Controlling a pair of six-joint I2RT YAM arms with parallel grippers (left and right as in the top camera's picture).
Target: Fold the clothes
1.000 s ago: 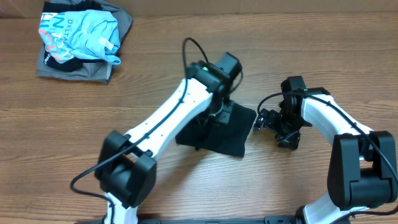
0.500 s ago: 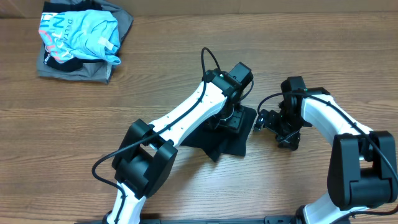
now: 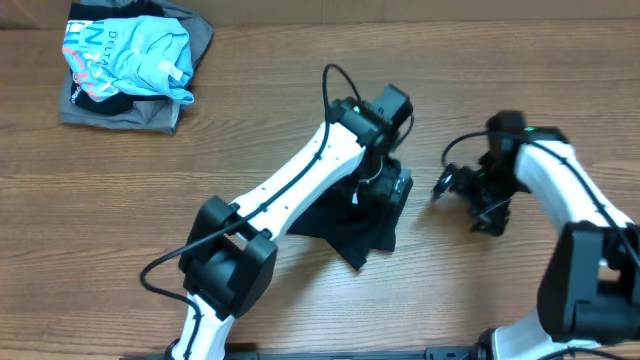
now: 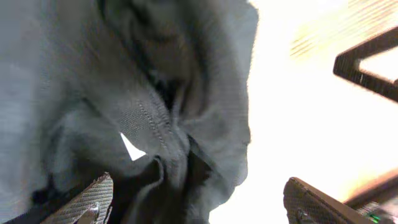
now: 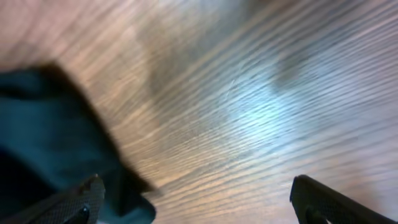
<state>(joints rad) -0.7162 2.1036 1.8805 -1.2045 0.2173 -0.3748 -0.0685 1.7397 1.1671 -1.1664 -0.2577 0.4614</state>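
Softly rumpled, the black T-shirt [image 3: 352,232] lies bunched on woodgrain table [image 3: 300,90].

In the left wrist view the black T-shirt [image 4: 124,93] is a blurred close-up running off the top and left edges, and the surface [image 4: 311,112] beside it is bleached white. From overhead, the left arm [image 3: 300,185] hides much of the shirt and the fingertips of the left hand [image 4: 198,208].

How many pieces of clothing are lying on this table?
3. A black T-shirt lies crumpled in the middle; a light blue shirt sits on a grey garment in the far-left corner. More may be hidden under those two.
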